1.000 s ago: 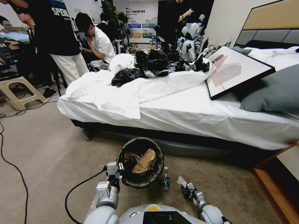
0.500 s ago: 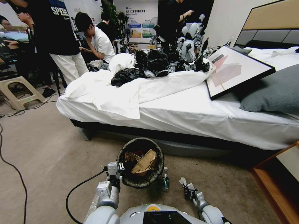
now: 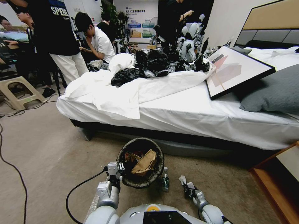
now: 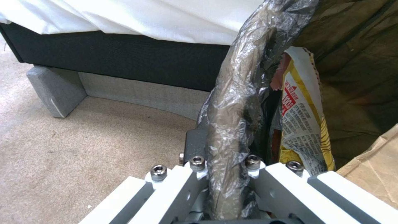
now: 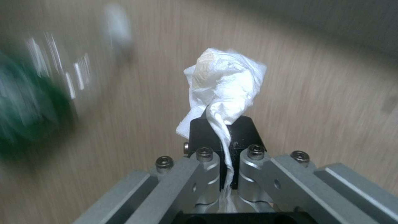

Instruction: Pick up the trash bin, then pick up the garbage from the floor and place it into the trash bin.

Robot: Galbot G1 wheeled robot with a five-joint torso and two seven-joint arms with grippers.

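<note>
Head view: trash bin (image 3: pixel 140 183) held up off the floor (image 3: pixel 46 155) in front of the bed (image 3: pixel 193 118), left gripper (image 3: pixel 117 170) pinched on its near-left rim. Brown paper bag (image 3: pixel 144 162) lying inside. Small green-labelled bottle (image 3: pixel 165 181) lying on the carpet just right of the bin. Right gripper (image 3: pixel 186 186) low, right of the bottle, with a white tissue (image 3: pixel 182 179) poking out past its tip.

Left wrist view: left gripper (image 4: pixel 226 161) clamped tight on the bag-wrapped rim (image 4: pixel 236 102) (plastic bunched right between the fingers). Yellow-and-white wrapper (image 4: pixel 303 115) inside the bin just beside that rim, brown paper bag (image 4: pixel 373 168) next to it.

Right wrist view: right gripper (image 5: pixel 227 155) closed on the tissue (image 5: pixel 224 84), crumpled wad sticking out beyond the fingertips, thin tail pinched between them. Green bottle (image 5: pixel 25 102) off to one side, badly blurred.
</note>
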